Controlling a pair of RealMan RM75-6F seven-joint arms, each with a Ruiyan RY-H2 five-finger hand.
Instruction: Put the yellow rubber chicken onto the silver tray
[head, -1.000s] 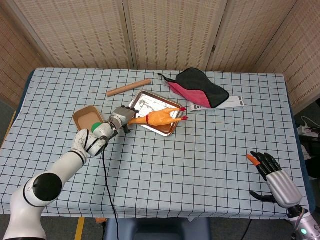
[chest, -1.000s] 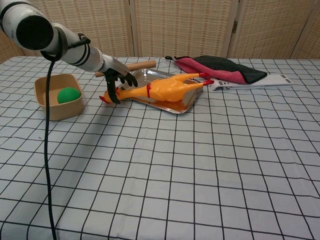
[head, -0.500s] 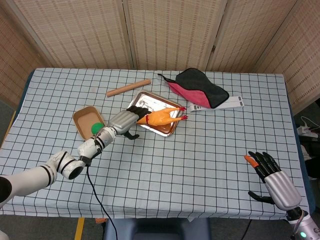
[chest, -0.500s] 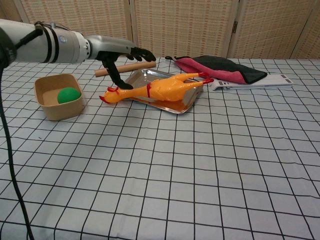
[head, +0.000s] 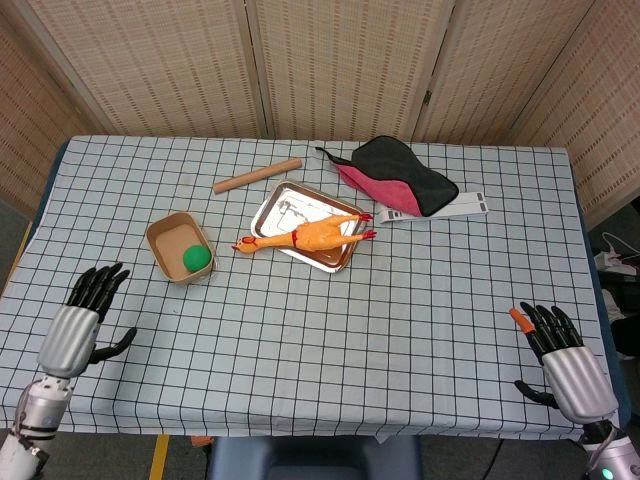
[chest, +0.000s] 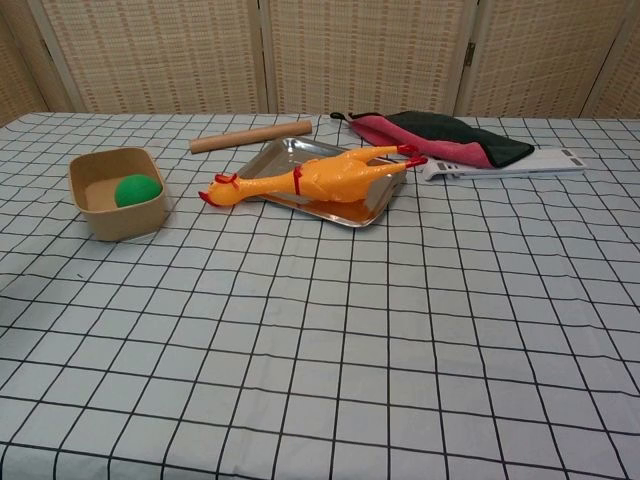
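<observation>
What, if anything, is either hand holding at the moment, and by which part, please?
Nothing is held. The left hand and right hand are open at the table's near corners; the rubber chicken lies free across the silver tray.

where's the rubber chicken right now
The rubber chicken lies across the silver tray near the table's middle in the head view, its head poking off the tray's left edge toward the cardboard box holding the green ball.

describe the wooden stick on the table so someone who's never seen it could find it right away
Start at the silver tray mid-table, where the yellow rubber chicken lies. Just behind its far-left side lies the wooden stick, bare on the checked cloth. It is the only plain tan cylinder, long and thin.
</observation>
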